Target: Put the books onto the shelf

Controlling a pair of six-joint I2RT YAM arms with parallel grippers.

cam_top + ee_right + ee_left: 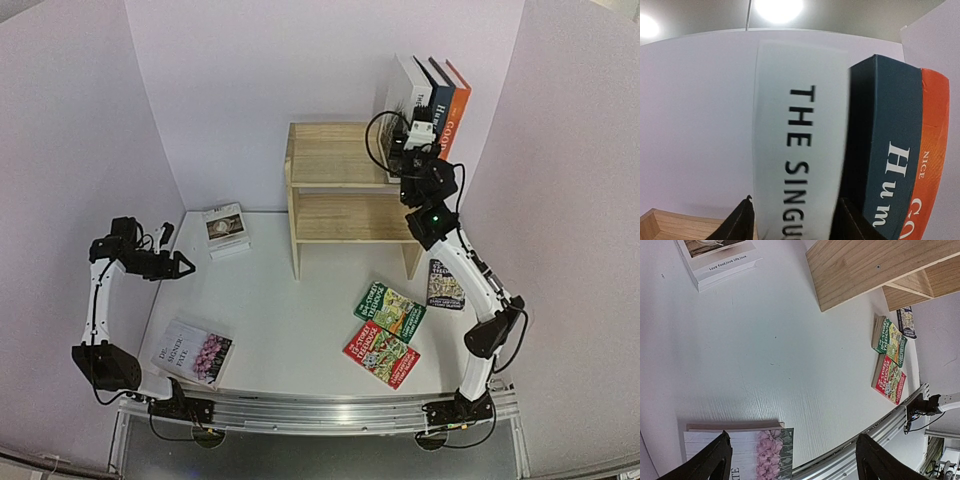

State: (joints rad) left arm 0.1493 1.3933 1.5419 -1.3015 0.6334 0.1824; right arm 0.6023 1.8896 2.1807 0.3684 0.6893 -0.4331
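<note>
1. Standing upright at the right end of the shelf's (330,160) top tier, spines facing the near edge: white book (800,140), navy book (440,100), orange book (458,105).
2. Right gripper (420,130) straight in front of the white book, jaws part-open astride its upright spine. Fingers just beside both covers; pressing or clear, cannot tell.
3. Left gripper (795,460) spread wide, holding nothing, hovering farther back than the pink-flower book (195,352), flat at the tabletop's near left corner.
4. Also flat on the tabletop: small white book (226,228) toward the far left; green paperback (390,310), red paperback (381,354) and dark paperback (445,284) by the right edge, nearest the right arm.
5. Likely a release; needs a straight pull-back without tipping the white book.
</note>
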